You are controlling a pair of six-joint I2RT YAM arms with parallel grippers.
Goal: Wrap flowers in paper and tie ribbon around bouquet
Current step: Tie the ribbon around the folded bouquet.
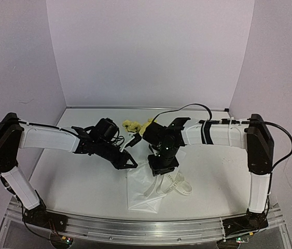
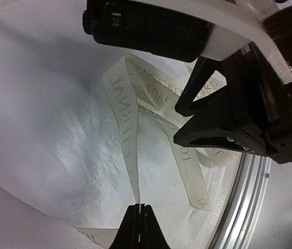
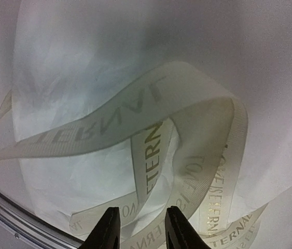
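The flowers, pale yellow, stick out behind both wrists. The white paper is wrapped round them and points toward the near edge. The cream ribbon, printed with gold letters, lies looped on the paper's right side. My left gripper is shut on a thin ribbon strand, pinched at its tips over the crinkled paper. My right gripper hangs open just above the ribbon loops on the paper, with nothing clamped. The right gripper's black body fills the left wrist view's right side.
The table's metal rail runs along the near edge, close to the paper tip, and shows in both wrist views. White walls enclose the back and sides. The two wrists stand close together over the bundle.
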